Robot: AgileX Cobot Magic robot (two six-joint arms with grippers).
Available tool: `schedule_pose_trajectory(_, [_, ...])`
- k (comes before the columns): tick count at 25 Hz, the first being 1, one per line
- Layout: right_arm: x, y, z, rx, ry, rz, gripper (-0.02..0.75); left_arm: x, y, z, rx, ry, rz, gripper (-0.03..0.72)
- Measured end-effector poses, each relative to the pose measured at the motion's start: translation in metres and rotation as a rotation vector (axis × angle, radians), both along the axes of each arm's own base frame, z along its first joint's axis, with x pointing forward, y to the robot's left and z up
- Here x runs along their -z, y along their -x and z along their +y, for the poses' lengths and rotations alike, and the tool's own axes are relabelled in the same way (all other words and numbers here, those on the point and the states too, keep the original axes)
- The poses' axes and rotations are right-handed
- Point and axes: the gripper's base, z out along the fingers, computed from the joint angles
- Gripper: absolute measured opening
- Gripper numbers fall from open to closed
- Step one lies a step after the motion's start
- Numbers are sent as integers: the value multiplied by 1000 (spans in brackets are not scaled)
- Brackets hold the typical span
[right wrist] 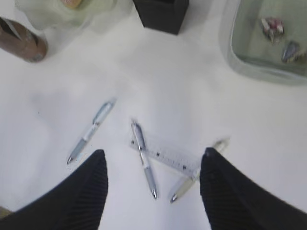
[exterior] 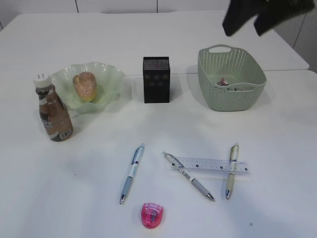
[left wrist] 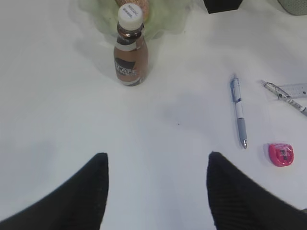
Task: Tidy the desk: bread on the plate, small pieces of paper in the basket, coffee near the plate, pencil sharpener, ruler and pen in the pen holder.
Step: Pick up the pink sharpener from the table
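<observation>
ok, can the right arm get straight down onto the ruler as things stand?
Probably yes. The right end effector is open and empty above the ruler, with nothing between. But two pens, the middle pen and the right pen, cross the ruler, so a clean grasp looks awkward.

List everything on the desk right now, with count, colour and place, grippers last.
Golden-brown sugared bun: 1, on the pale green wavy glass plate, rear left.
Brown coffee bottle, white cap: 1, upright, left of plate.
Black mesh pen holder: 1, rear centre.
Sage-green perforated basket: 1, rear right, paper scraps inside.
Pens: 3, front centre; two cross the ruler.
Clear plastic ruler: 1, front right.
Pink pencil sharpener: 1, front edge.
Left gripper: open, empty.
Right gripper: open, empty, above the pens.
</observation>
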Motion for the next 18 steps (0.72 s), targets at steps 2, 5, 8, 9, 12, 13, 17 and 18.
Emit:
schedule_pose_trajectory(2, [12, 27, -7, 13, -3, 58, 480, -1, 1, 0, 1, -2, 6, 453])
schedule_pose_trajectory(5, [35, 61, -13, 13, -34, 157, 480, 0, 2, 0, 3, -6, 27, 453])
schedule_pose_trajectory(8, [54, 82, -13, 7, -84, 242, 480, 0, 4, 0, 6, -9, 48, 453])
schedule_pose_trajectory(9, [58, 88, -13, 7, -104, 262, 480, 0, 5, 1, 7, -11, 57, 451])
schedule_pose_trajectory(12, [75, 111, -11, 4, -185, 351, 479, 1, 8, 1, 12, -15, 92, 449])
schedule_pose_trajectory(13, [75, 111, -11, 4, -185, 351, 479, 2, 9, 1, 13, -19, 106, 449])
schedule_pose_trajectory(17, [86, 117, -13, 10, -174, 378, 479, 5, 13, 1, 20, -28, 164, 448])
schedule_pose_trajectory(18, [86, 117, -14, 11, -170, 377, 480, 5, 14, 1, 21, -30, 172, 448])
